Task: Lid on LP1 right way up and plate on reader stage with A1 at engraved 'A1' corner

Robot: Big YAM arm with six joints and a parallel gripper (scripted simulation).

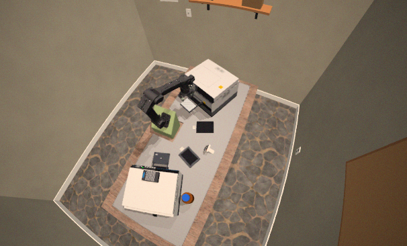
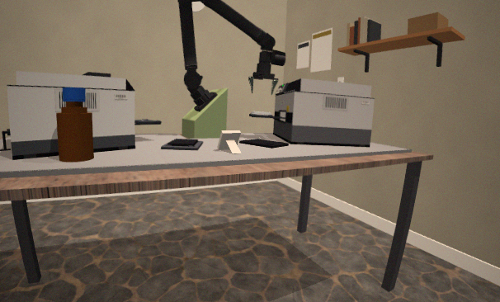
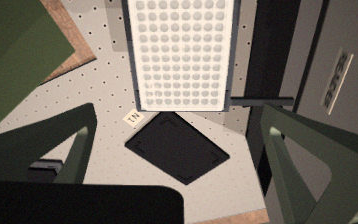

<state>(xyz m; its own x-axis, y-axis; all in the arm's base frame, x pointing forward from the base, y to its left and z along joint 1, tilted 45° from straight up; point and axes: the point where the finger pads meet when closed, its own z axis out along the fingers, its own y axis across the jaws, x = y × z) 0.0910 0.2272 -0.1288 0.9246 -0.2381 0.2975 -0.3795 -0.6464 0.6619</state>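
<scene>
- The plate (image 1: 189,105) (image 2: 262,112) (image 3: 180,55) is carried on the reader's stage (image 2: 261,115) (image 3: 129,45); full seating and the A1 corner cannot be confirmed.
- Plate's long axis is directed up the wrist view, square to the closing line; its near short end is seen about level with the fingertips, most of its length beyond them.
- Jaws (image 2: 263,92) are wide, nothing held, raised above the plate with one finger toward each long side. The one arm is used.
- Reader (image 1: 211,78) (image 2: 332,117) is close on one side; finger clearance there is judged the main risk.
- Next, a straight lift away is probably required if seating is sound; otherwise, recentring along the long axis before descent.
- Whether the clear lid lies on LP1 (image 1: 189,156) (image 2: 182,143) cannot be told.
</scene>
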